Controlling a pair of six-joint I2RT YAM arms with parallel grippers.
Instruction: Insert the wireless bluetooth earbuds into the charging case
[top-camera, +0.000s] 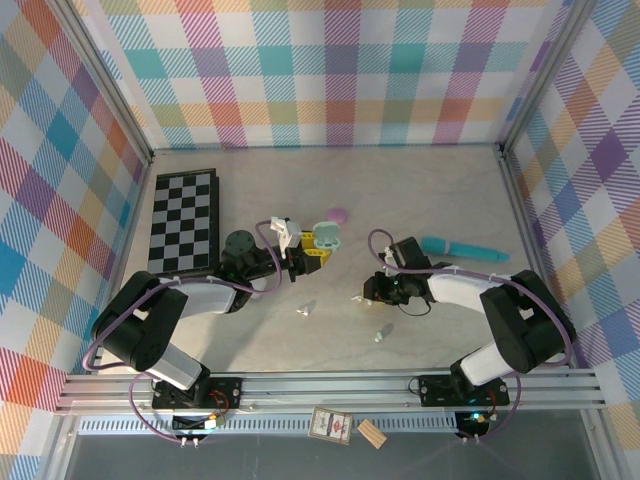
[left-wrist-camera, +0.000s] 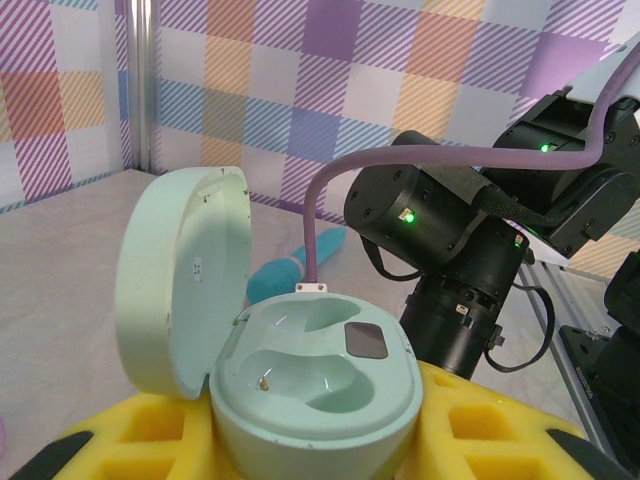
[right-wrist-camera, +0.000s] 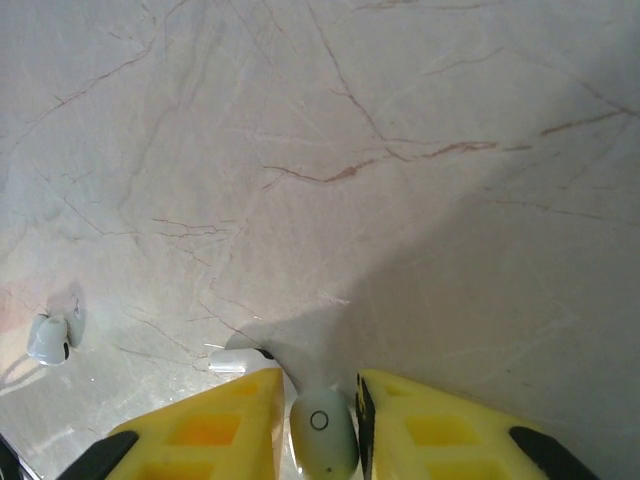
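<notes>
My left gripper (left-wrist-camera: 315, 432) is shut on the open mint charging case (left-wrist-camera: 318, 372), with a yellow finger on each side of its body. The lid (left-wrist-camera: 180, 280) stands up on the left and both wells are empty. From above, this case (top-camera: 326, 238) sits at the left gripper (top-camera: 303, 250), mid-table. My right gripper (right-wrist-camera: 318, 386) is low over the table, part open around a pale mint earbud (right-wrist-camera: 322, 438) between its yellow fingers. Another earbud (right-wrist-camera: 48, 338) lies on the table to its left. Two loose earbuds (top-camera: 305, 308) (top-camera: 380, 334) lie nearer the arm bases.
A teal wand (top-camera: 462, 248) lies right of the right gripper (top-camera: 368, 290). A small pink object (top-camera: 338, 214) sits behind the case. A folded chessboard (top-camera: 183, 222) is on the left. Plaid walls enclose the table.
</notes>
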